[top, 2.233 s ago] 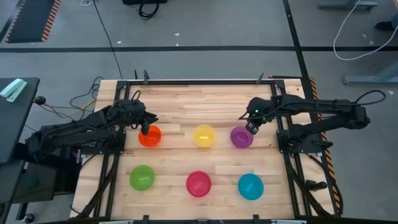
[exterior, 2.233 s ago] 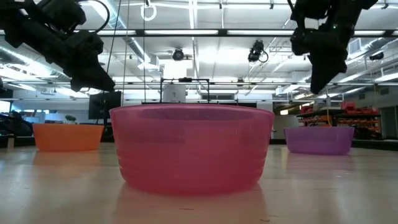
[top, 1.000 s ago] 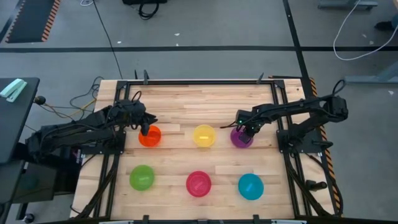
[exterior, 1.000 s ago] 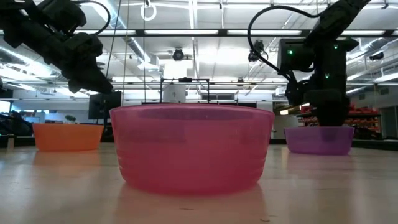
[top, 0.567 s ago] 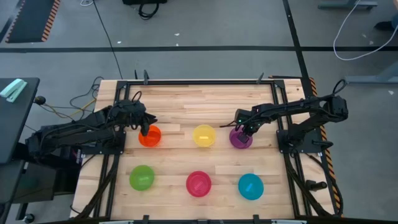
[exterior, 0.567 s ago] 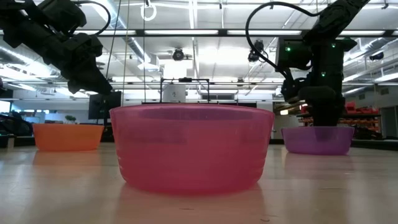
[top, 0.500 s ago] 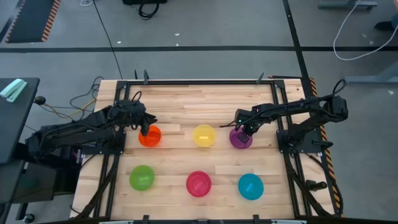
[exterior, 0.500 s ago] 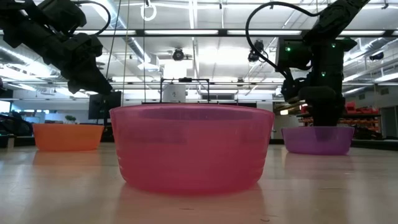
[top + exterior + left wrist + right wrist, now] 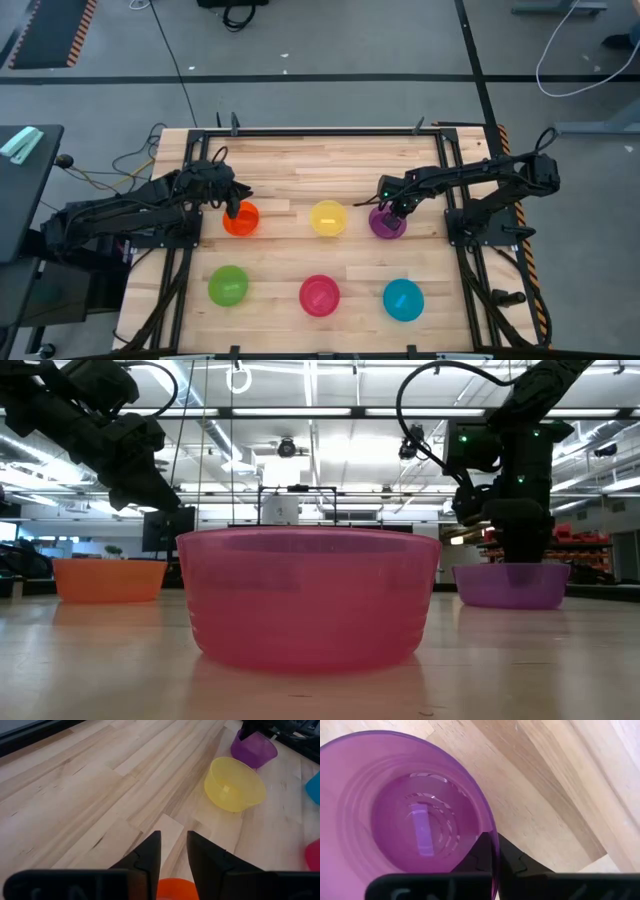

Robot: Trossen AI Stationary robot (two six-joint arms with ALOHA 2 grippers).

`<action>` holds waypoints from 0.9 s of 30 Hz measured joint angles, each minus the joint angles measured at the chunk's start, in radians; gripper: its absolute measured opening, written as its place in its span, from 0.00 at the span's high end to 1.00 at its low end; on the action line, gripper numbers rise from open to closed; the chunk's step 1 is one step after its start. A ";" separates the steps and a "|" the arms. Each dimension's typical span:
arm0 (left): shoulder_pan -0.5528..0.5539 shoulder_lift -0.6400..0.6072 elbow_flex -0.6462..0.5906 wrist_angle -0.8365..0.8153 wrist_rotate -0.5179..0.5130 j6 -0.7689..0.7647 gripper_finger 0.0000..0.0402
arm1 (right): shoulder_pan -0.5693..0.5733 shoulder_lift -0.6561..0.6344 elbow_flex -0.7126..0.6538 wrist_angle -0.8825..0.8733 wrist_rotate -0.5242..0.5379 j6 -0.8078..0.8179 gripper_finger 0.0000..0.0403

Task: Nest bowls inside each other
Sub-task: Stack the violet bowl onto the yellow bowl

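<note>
Six small bowls stand on their bases in two rows on the wooden table. The far row holds orange (image 9: 241,220), yellow (image 9: 328,218) and purple (image 9: 388,224). The near row holds green (image 9: 228,286), magenta-pink (image 9: 319,295) and blue (image 9: 403,299). My right gripper (image 9: 493,857) is down at the purple bowl (image 9: 410,820) and shut on its rim. My left gripper (image 9: 173,852) hovers open above the far rim of the orange bowl (image 9: 175,891), clear of it in the low view (image 9: 160,495). My right gripper pinches the purple bowl's rim (image 9: 490,839) on the bowl's far side, with one finger inside the bowl and one outside. The fingers come from above, pointing down. The bowl stands upright with its base on the table (image 9: 510,586).
Metal frame rails run along the table's left and right edges, where the arm bases stand. Bare wood lies between the far row of bowls and the far edge (image 9: 320,165). In the low view the pink bowl (image 9: 308,600) fills the foreground.
My right gripper has come down from above, and from a little toward the table's right, onto the purple bowl's far rim, and has stayed there for the last second. My left gripper has kept still above the orange bowl.
</note>
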 joint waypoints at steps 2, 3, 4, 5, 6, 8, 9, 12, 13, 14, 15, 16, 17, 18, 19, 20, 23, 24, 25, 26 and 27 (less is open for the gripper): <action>0.000 0.000 0.000 0.000 0.000 0.000 0.75 | 0.000 0.000 0.000 0.000 0.000 -0.002 0.99; 0.000 0.000 0.000 0.000 -0.001 0.000 0.75 | 0.000 0.000 0.000 0.000 0.000 -0.002 0.99; 0.000 0.000 0.000 0.000 -0.005 0.000 0.75 | 0.000 0.000 0.000 0.000 0.000 -0.003 0.99; 0.000 0.000 0.000 0.000 -0.007 0.000 0.75 | 0.000 0.000 0.000 0.000 0.000 -0.005 0.99; 0.000 0.000 0.000 0.000 -0.008 0.000 0.75 | 0.000 -0.002 0.000 -0.001 0.000 -0.006 0.99; 0.000 0.000 0.000 0.000 -0.008 0.001 0.75 | 0.000 -0.006 -0.001 -0.003 0.000 -0.008 1.00; 0.000 0.000 0.000 0.000 -0.008 0.001 0.75 | 0.000 -0.011 -0.001 -0.004 0.000 -0.009 1.00; 0.000 0.000 0.000 0.000 -0.008 0.001 0.76 | 0.000 -0.027 0.006 -0.015 0.001 -0.010 1.00; 0.000 0.000 0.000 0.000 -0.008 0.001 0.76 | 0.000 -0.031 0.013 -0.020 0.004 -0.011 1.00; 0.000 0.000 0.000 0.000 -0.008 0.001 0.76 | 0.000 -0.034 0.023 -0.020 0.008 -0.012 1.00; 0.000 0.000 0.000 0.000 -0.008 0.002 0.76 | 0.001 -0.037 0.036 -0.020 0.008 -0.015 1.00; 0.000 0.000 0.000 0.000 -0.008 0.002 0.76 | 0.001 -0.038 0.052 -0.023 0.008 -0.022 1.00; 0.000 0.000 0.000 0.001 -0.008 0.002 0.76 | 0.002 -0.038 0.071 -0.030 0.008 -0.030 1.00; 0.000 0.000 0.000 0.000 -0.008 0.003 0.76 | 0.005 -0.038 0.093 -0.043 0.008 -0.035 1.00; 0.000 0.000 0.000 0.000 -0.008 0.003 0.76 | 0.009 -0.038 0.116 -0.054 0.011 -0.037 1.00; 0.000 0.000 0.000 0.001 -0.008 0.003 0.76 | 0.015 -0.038 0.146 -0.063 0.011 -0.043 1.00; 0.000 0.000 0.000 0.001 -0.017 0.003 0.76 | 0.038 -0.038 0.250 -0.104 0.021 -0.060 1.00; 0.000 0.000 0.000 0.000 -0.020 0.003 0.76 | 0.047 -0.038 0.285 -0.115 0.029 -0.066 1.00; 0.000 0.000 0.000 0.001 -0.024 0.003 0.76 | 0.056 -0.038 0.321 -0.124 0.037 -0.071 1.00; 0.000 0.000 0.000 0.001 -0.024 0.003 0.77 | 0.064 -0.038 0.356 -0.125 0.042 -0.077 1.00; 0.000 0.000 0.000 0.001 -0.024 0.003 0.77 | 0.071 -0.038 0.390 -0.124 0.043 -0.081 1.00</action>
